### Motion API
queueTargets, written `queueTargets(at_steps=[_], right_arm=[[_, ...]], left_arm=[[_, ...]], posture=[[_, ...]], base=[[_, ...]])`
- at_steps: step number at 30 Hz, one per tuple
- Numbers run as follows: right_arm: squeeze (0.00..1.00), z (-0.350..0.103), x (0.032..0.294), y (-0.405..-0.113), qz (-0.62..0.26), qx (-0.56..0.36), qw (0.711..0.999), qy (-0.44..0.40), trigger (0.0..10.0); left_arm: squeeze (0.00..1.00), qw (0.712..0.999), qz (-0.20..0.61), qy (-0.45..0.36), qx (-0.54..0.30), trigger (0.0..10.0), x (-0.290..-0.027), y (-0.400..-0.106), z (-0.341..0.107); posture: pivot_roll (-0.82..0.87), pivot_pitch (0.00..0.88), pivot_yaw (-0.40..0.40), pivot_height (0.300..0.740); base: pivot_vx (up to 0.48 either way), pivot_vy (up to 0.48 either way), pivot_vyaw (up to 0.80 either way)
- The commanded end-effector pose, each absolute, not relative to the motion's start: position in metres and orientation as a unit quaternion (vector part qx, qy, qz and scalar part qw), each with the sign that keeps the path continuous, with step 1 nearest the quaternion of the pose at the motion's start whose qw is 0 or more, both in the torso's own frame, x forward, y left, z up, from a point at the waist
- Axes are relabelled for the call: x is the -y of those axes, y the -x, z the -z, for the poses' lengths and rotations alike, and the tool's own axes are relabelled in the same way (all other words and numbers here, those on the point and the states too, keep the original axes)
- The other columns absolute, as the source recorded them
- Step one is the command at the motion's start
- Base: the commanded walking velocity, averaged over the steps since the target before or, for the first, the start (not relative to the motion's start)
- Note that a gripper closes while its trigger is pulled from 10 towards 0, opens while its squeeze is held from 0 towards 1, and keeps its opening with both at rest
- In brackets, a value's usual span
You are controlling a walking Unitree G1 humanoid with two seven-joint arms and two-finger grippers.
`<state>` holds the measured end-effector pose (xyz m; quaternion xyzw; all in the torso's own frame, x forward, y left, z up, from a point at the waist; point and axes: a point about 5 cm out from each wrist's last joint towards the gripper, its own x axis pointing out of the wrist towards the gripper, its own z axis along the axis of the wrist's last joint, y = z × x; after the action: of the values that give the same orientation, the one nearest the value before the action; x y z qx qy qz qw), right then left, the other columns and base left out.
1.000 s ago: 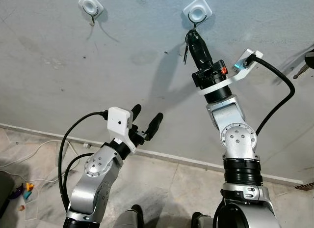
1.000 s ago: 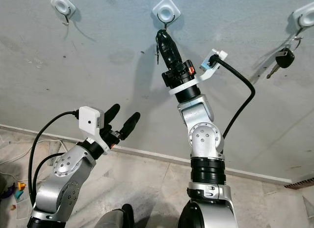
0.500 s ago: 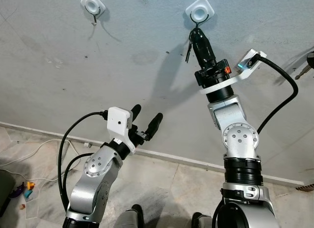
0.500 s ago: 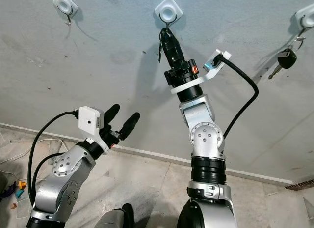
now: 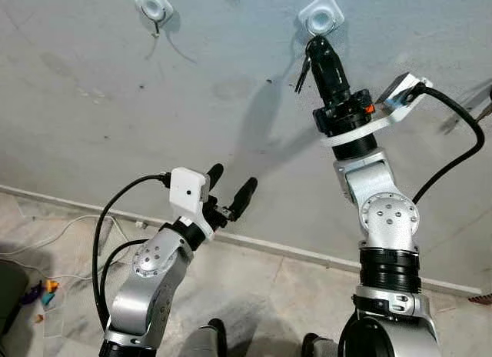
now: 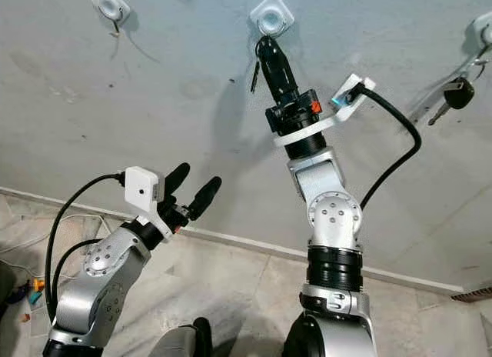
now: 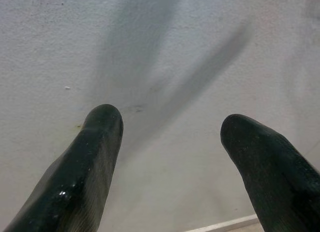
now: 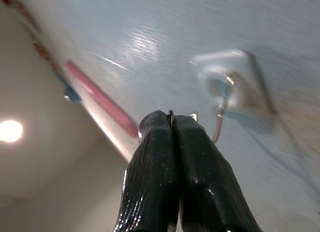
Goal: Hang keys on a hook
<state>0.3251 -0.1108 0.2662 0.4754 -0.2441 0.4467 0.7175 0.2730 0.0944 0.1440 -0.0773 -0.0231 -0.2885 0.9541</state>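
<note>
My right tool, fingers pressed together on the keys, reaches just under the wall hook, the ring by my judgement not yet hung, while my left tool waits spread.

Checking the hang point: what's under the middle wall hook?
Directly under the middle hook is the right gripper, fingers shut on a key ring, with a key dangling beside them. The ring itself is mostly covered.

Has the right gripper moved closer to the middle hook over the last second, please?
Yes. The right gripper, shut on the keys, has risen toward the middle hook; its fingertips now sit just under the hook's white plate.
</note>
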Motion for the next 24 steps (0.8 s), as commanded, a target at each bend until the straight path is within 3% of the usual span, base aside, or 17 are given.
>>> queueTargets(at_steps=[1, 10, 18, 24], right_arm=[[0.00, -0.273, 0.115, -0.320, -0.452, 0.263, 0.708, -0.474, 10.0], [0.00, -0.264, 0.116, -0.316, -0.459, 0.243, 0.718, -0.463, 10.0], [0.00, -0.243, 0.110, -0.315, -0.459, 0.199, 0.747, -0.438, 10.0], [0.00, -0.243, 0.109, -0.314, -0.461, 0.200, 0.748, -0.434, 10.0]], left_arm=[[0.00, 0.956, 0.285, 0.072, 0.015, 10.0, -0.097, -0.272, -0.139], [0.00, 0.956, 0.282, 0.073, 0.015, 10.0, -0.097, -0.271, -0.139], [0.00, 0.957, 0.280, 0.074, 0.014, 10.0, -0.098, -0.271, -0.138], [0.00, 0.957, 0.281, 0.073, 0.013, 10.0, -0.098, -0.271, -0.138]], posture=[[0.04, 0.223, 0.132, 0.740], [0.04, 0.225, 0.126, 0.740], [0.04, 0.226, 0.124, 0.740], [0.03, 0.225, 0.129, 0.740]], base=[[0.000, 0.000, 0.00], [0.000, 0.000, 0.00], [0.000, 0.000, 0.00], [0.000, 0.000, 0.00]])
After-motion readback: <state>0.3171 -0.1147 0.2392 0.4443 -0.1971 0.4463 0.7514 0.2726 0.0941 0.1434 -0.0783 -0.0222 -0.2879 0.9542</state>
